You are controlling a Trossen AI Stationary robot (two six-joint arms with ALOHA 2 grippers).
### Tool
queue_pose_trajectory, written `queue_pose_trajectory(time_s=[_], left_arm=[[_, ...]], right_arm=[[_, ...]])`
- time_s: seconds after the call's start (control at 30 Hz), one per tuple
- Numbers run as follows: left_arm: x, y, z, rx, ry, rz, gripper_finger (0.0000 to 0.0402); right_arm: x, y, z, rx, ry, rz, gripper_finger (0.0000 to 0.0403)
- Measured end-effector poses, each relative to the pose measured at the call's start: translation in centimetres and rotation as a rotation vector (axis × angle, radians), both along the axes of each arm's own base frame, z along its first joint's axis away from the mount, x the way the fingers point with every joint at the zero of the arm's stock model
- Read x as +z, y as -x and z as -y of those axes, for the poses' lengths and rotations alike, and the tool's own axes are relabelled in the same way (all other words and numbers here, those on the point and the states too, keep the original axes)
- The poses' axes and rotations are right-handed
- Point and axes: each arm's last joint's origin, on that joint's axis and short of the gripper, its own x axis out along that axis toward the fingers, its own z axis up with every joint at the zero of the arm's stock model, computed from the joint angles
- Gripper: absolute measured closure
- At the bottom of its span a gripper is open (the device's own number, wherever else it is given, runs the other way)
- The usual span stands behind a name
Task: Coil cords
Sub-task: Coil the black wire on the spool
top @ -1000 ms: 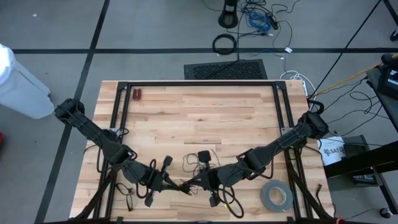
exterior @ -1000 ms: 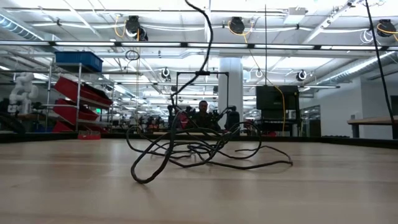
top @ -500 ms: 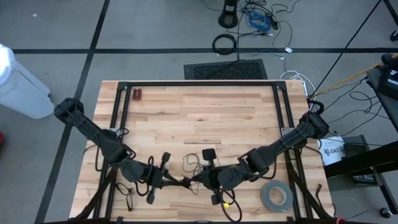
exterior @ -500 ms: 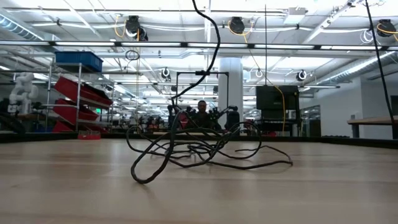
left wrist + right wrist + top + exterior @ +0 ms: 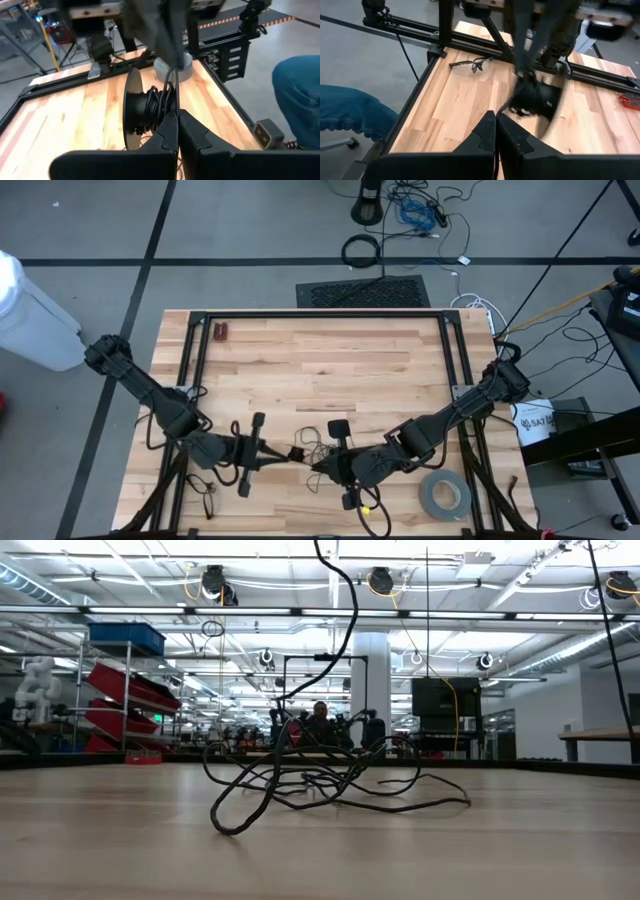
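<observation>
Toward the back edge drifts the left gripper (image 5: 285, 454), fingers clenched on the cord (image 5: 318, 442), drawing it taut from the right gripper (image 5: 322, 468), also clenched, near the surface's (image 5: 330, 370) front edge.

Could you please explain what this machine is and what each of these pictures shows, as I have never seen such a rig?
It is a robot with two dark arms, each ending in a two-finger gripper, working at a wooden table. One picture looks straight down on the table, one looks level across it, and two come from cameras on the arms' wrists. The left gripper and the right gripper meet near the table's front edge, both shut. Between them lies a thin black cord in a loose tangle. One strand rises out of the level view, so something lifts it, though I cannot tell which gripper. A grey tape roll lies beside the right arm.
</observation>
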Motion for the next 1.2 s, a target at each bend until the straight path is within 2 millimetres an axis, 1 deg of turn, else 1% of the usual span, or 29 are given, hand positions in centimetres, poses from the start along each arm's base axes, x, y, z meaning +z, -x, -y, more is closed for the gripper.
queue_pose_trajectory(time_s=[0.23,0.47,0.67,0.73,0.83,0.9,0.97,1.07,1.2], left_arm=[[0.2,0.4,0.5,-0.030,-0.034,0.021,0.0402],[1.1,0.8,1.4,-0.088,-0.066,0.120,0.0402],[2.0,1.3,1.9,-0.106,-0.086,0.161,0.0402],[2.1,1.3,2.0,-0.114,-0.104,0.168,0.0402],[2.2,1.3,1.9,-0.112,-0.103,0.177,0.0401],[2.4,1.4,1.9,-0.111,-0.099,0.181,0.0402],[2.6,1.7,1.8,-0.115,-0.095,0.187,0.0402],[3.0,2.2,1.7,-0.124,-0.089,0.193,0.0402],[3.5,3.0,1.6,-0.144,-0.093,0.208,0.0402]], right_arm=[[-0.2,0.0,0.1,-0.001,-0.001,-0.020,0.0403],[-0.3,0.1,0.1,0.007,0.000,-0.037,0.0402],[-1.0,0.3,-0.1,0.078,-0.028,-0.087,0.0379],[-1.8,0.4,0.0,0.089,-0.023,-0.114,0.0371],[-3.8,0.3,0.5,0.071,-0.015,-0.150,0.0358],[-5.1,0.1,1.0,0.049,-0.039,-0.144,0.0349],[-6.3,-0.1,1.3,0.075,-0.076,-0.141,0.0340],[-7.5,-0.4,1.4,0.136,-0.145,-0.083,0.0326],[-9.2,-0.3,1.7,0.142,-0.182,0.011,0.0306]])
